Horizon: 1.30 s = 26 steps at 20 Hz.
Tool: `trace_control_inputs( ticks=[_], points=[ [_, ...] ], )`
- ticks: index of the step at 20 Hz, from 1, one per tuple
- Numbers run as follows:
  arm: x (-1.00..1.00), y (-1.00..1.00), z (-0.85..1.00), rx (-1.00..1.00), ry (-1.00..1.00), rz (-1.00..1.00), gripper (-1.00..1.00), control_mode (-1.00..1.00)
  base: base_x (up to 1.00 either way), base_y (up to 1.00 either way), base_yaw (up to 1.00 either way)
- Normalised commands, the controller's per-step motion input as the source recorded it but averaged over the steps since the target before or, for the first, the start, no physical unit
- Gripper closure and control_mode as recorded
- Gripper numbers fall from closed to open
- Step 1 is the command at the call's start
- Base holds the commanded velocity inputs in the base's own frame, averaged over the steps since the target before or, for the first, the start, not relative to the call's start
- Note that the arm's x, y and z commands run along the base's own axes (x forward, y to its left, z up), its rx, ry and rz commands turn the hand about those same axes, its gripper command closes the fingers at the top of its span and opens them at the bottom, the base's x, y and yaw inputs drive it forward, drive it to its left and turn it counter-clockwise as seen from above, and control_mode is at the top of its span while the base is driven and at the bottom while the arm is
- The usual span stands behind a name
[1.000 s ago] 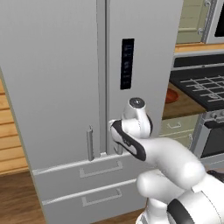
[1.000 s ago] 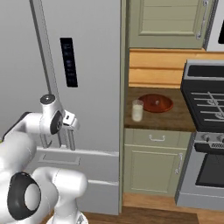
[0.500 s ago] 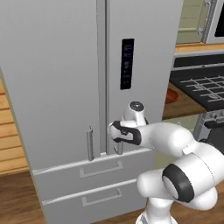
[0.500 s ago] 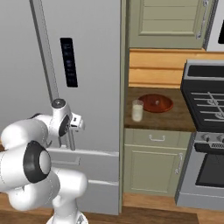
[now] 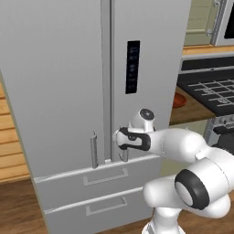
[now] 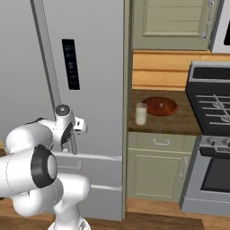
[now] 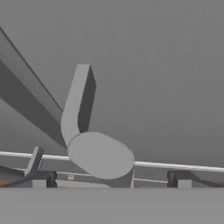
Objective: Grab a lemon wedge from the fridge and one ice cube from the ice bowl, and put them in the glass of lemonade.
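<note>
Fridge [image 5: 59,82] doors shut, contents hidden; spread hand [image 7: 109,178] straddles right door handle's [image 7: 78,109] upper end.

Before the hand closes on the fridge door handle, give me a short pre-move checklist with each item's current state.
1. Hand open: ok, fingertips stand wide apart in the hand view.
2. Right door handle between the fingertips: ok, its upper end sits centred between them in the hand view.
3. Hand at the handle's upper end: ok, seen in the left base view.
4. Fridge doors closed: ok, both shut, so the lemon wedge is hidden.
5. Glass of lemonade upright on the counter: ok, beside the ice bowl.
6. Fingers touching the handle: cannot tell.
</note>
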Motion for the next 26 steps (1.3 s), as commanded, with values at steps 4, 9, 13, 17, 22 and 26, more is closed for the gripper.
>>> trace_control_inputs(
  ticks=[4,9,13,17,22,26],
  points=[
    [0.0,0.01,-0.31,0.0,-0.04,0.1,-1.0,-1.0,0.0,0.0,0.0],
    [0.1,0.17,-0.14,0.0,0.0,0.04,1.0,-1.0,0.0,0.0,0.0],
    [0.08,0.09,-0.13,0.0,-0.02,0.03,1.0,-1.0,0.0,0.0,0.0],
    [0.0,0.0,-0.11,-0.03,-0.05,0.0,1.0,-1.0,0.0,0.0,0.0],
    [0.0,-0.27,0.06,-0.07,0.02,-0.02,1.0,-1.0,0.0,0.0,0.0],
    [-0.18,-0.57,0.28,-0.01,0.09,-0.04,1.0,-1.0,0.0,0.0,0.0]
  ],
)
